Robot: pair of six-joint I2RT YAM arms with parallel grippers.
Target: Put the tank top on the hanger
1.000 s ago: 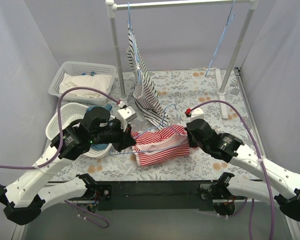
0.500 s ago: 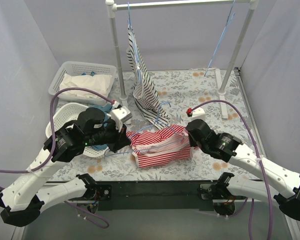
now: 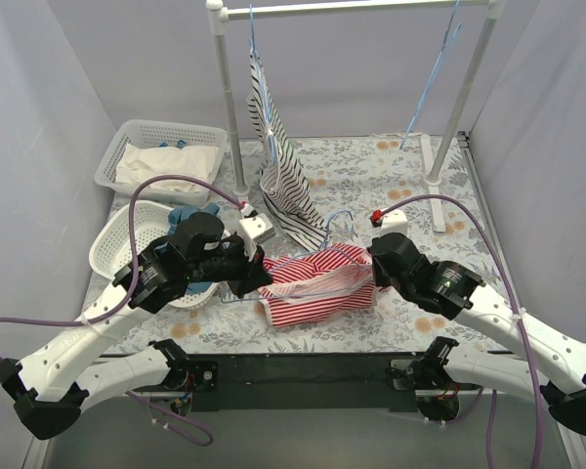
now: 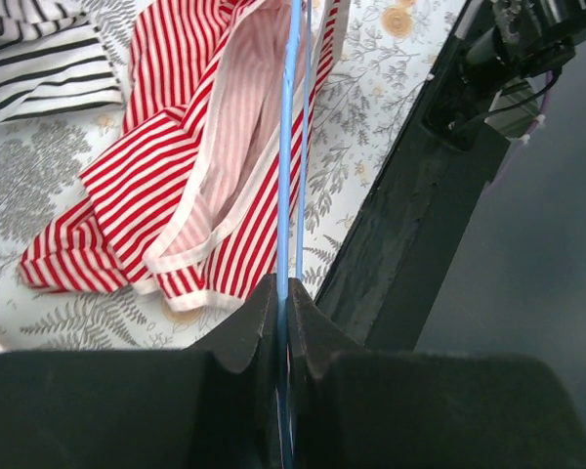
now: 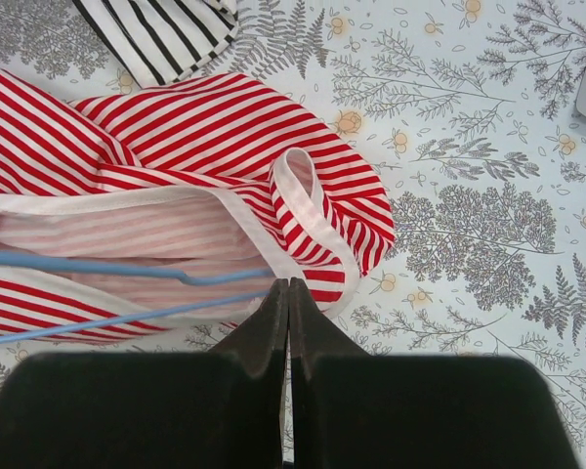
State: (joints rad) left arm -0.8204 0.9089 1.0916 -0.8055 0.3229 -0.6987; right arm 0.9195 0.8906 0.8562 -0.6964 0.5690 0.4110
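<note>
The red-and-white striped tank top [image 3: 313, 285] lies bunched on the floral table between my two arms. My left gripper [image 3: 259, 275] is shut on the light-blue hanger [image 4: 289, 147], whose wire runs from the jaws [image 4: 283, 289] into the top's white-edged opening [image 4: 225, 186]. At the top's right end, my right gripper [image 3: 373, 277] is shut on the white-trimmed edge of the tank top [image 5: 303, 210]. In the right wrist view the hanger [image 5: 107, 267] crosses the pale inside of the fabric, just left of the right gripper [image 5: 288, 285].
A black-and-white striped top [image 3: 278, 166] hangs from the white rack [image 3: 361, 8], reaching the table behind the tank top. A spare blue hanger [image 3: 432, 78] hangs at the right. A white basket [image 3: 166, 132] and a round basket [image 3: 112, 249] with teal cloth [image 3: 190, 213] stand at the left.
My left arm has moved slightly right, carrying the hanger with it. The top has bunched slightly towards the right gripper, which has barely shifted.
</note>
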